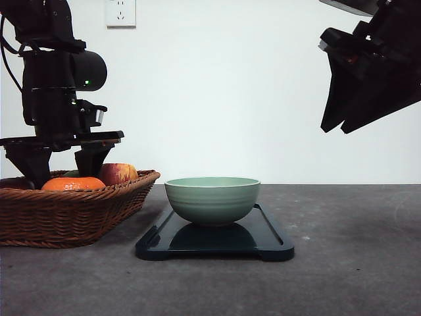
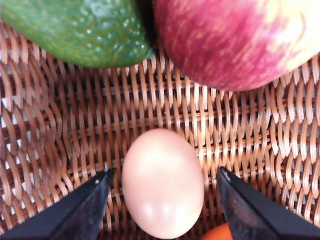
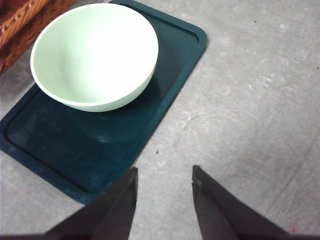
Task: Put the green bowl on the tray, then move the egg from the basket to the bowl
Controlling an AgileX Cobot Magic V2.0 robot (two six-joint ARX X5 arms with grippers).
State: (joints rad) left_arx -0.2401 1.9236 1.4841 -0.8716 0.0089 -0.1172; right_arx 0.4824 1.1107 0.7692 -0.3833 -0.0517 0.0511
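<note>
Already the bowl (image 1: 212, 199) sits on the tray (image 1: 273, 245), so your first step reads as done. Your left gripper (image 2: 162, 192) is down in the basket (image 1: 79, 210) with its jaws spread either side of the egg (image 2: 162, 182), not yet touching it; that straddle sets up the pinch. An apple (image 2: 240, 40) lies just beyond the egg. Your right gripper (image 3: 164, 187) hangs open, empty, beside the tray, clear of the drop path.
</note>
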